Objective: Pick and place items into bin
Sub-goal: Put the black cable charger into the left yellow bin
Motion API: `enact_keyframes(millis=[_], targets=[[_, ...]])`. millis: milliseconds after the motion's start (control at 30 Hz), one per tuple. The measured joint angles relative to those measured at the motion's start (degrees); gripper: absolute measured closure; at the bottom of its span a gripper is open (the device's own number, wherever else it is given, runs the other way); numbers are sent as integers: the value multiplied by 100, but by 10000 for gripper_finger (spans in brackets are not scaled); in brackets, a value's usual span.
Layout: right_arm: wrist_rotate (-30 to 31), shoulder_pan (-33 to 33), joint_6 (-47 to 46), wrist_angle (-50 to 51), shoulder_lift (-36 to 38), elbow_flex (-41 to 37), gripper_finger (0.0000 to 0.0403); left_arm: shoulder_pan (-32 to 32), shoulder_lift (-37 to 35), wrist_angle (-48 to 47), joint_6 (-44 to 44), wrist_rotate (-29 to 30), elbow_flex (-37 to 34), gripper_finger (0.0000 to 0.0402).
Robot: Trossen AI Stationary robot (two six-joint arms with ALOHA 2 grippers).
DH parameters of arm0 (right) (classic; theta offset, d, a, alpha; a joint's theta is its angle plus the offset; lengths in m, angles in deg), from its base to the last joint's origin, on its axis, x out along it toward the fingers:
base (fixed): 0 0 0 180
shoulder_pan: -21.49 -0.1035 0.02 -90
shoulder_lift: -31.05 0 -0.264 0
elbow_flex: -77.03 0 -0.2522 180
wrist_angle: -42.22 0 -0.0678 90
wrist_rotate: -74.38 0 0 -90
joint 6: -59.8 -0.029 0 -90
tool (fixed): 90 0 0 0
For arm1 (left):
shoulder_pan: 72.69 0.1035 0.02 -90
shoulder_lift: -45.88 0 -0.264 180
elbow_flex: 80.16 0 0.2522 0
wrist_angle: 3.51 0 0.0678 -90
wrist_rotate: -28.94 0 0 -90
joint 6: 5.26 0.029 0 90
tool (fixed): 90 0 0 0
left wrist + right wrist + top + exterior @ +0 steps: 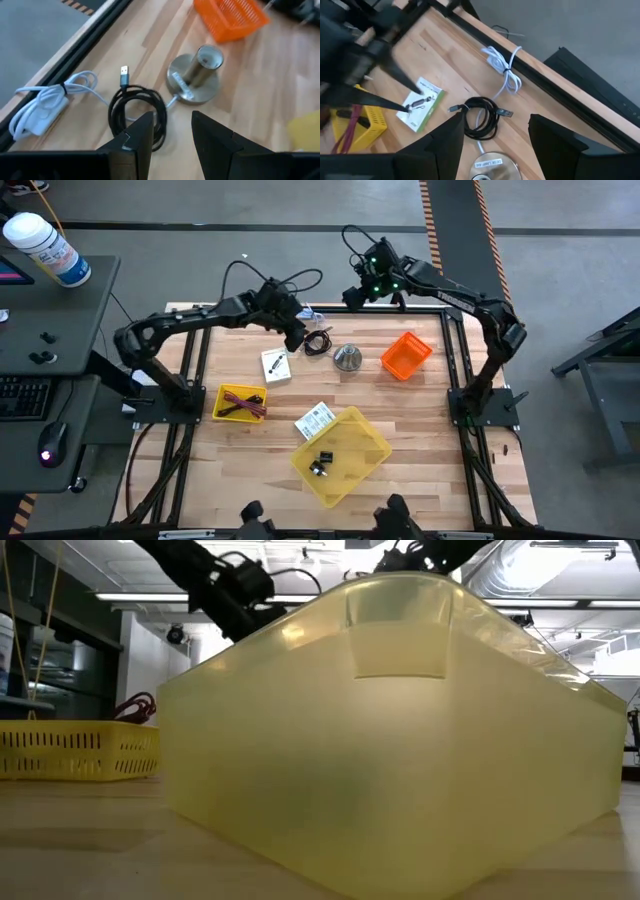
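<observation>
A coiled black cable (318, 342) (137, 107) (480, 117) lies flat on the table's far middle. My left gripper (299, 335) (172, 132) hovers partly open well above it, one finger over the coil's rim. My right gripper (368, 288) (495, 135) waits open, high over the far edge. A white card with a black mark (275, 365) (420, 102) lies flat near the cable. A printed label card (314, 420) rests against the large yellow bin (345, 448) (400, 740), which holds a black clip (320, 463). A bundled reddish-purple cable lies in a small yellow basket (240, 402).
A silver cone piece (347, 357) (195, 77) stands right of the cable, an orange basket (405, 355) farther right. A bundled white cable (45, 102) (502, 65) lies by the far frame rail. Bare wood shows at the table's right and near left.
</observation>
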Motion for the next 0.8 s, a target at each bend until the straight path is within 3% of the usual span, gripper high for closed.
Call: enact_keyframes(millis=[567,800], targets=[[-26,-12,-50,121,442,-2,192,0,1237,614,-55,690,0,279],[-46,-39,-137,138,442,-2,192,0,1500,734,-58,562,7,279]])
